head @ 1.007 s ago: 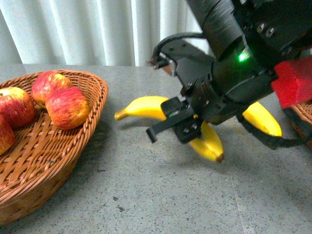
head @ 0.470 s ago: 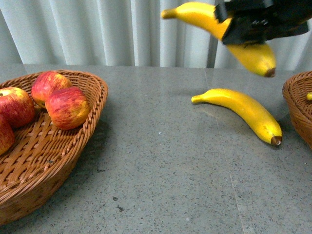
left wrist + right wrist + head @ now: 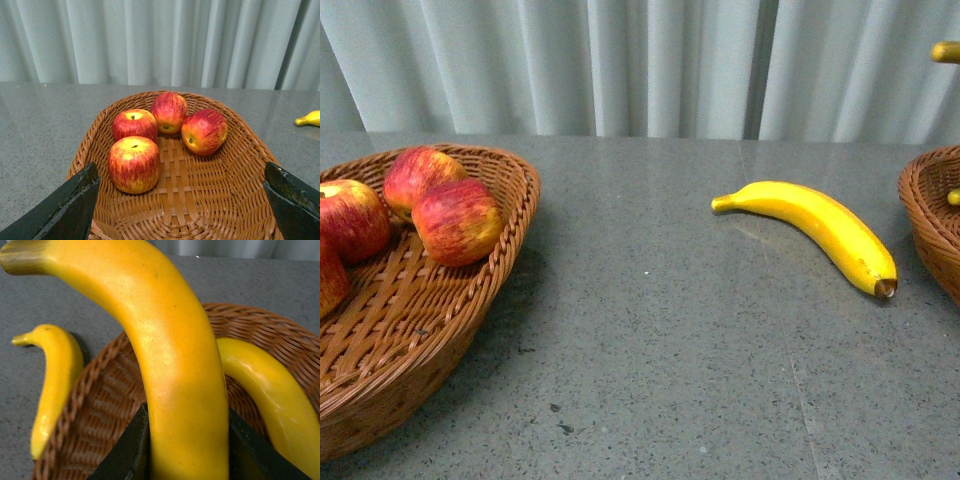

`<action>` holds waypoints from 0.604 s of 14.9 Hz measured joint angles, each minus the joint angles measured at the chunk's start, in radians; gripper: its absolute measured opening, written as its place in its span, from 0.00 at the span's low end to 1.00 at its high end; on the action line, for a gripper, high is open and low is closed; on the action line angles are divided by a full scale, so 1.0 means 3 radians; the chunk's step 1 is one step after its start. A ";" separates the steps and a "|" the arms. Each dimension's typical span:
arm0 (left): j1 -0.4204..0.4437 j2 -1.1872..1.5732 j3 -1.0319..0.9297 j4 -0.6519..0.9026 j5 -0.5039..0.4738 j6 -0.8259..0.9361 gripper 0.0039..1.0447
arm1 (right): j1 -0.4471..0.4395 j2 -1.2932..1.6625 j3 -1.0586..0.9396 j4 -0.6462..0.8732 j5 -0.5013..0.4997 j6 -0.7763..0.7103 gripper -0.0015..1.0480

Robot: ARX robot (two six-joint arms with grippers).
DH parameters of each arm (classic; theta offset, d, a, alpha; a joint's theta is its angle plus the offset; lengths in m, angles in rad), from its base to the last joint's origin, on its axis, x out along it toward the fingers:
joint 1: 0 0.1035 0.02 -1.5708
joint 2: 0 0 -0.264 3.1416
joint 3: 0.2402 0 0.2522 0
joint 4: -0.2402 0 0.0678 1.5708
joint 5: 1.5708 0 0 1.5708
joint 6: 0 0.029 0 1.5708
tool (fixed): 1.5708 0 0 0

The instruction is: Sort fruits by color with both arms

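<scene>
- Your right pincer [image 3: 189,442] is clenched on a banana [image 3: 170,355], with one finger pressed to each side. The banana's length runs out away from the fingers, stem end farthest from them.
- In the front view only that stem tip shows, in the air above the right edge of the worktop [image 3: 650,350].
- Your left pincer [image 3: 177,205] is spread wide and grips nothing. It hangs over the left basket [image 3: 200,200].
- A loose banana [image 3: 815,225] lies flat near the right edge. Its stem points toward the back middle and its brown tip toward the front right.
- The left basket, at the left edge, holds four apples [image 3: 134,164].
- The right basket [image 3: 925,210], at the right edge, holds a second banana [image 3: 270,395]. The loose banana lies near this basket but apart from it.
</scene>
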 joint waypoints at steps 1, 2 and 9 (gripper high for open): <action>0.0000 0.0000 0.0000 0.0000 -0.0001 0.0000 0.94 | -0.0153 0.0003 -0.0060 0.0047 -0.0045 -0.0067 0.31; 0.0000 0.0000 0.0000 0.0000 0.0000 0.0000 0.94 | -0.0280 0.0024 -0.0081 0.0071 -0.0086 -0.0121 0.31; 0.0000 0.0000 0.0000 0.0000 0.0000 0.0001 0.94 | -0.0668 0.0078 -0.0126 -0.0069 -0.0409 -0.0521 0.51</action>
